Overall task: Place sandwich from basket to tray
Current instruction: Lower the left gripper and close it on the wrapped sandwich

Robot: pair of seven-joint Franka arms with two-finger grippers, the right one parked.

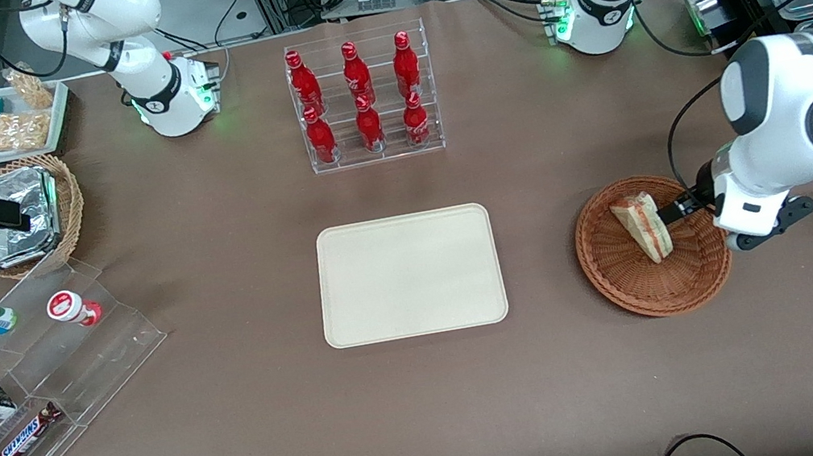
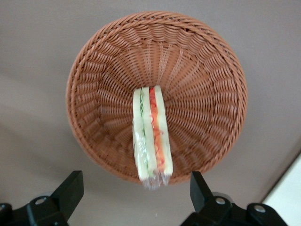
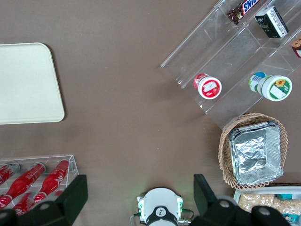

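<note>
Brown table (image 1: 241, 417) before you | cream rectangular tray (image 1: 409, 275) at centre | round reddish-brown wicker basket (image 1: 631, 282) toward working arm's end | clear rack of red bottles (image 1: 363, 100) farther from camera | stepped clear acrylic snack stand (image 1: 62, 372) toward parked arm's end | left gripper (image 1: 677, 208) over basket rim

The left arm (image 1: 796, 109) is clad in glossy white shells with dark grey joint caps. A black cable is run along it. Black fingers (image 2: 70, 190) are fitted to the claw (image 2: 136, 193), set wide apart.
</note>
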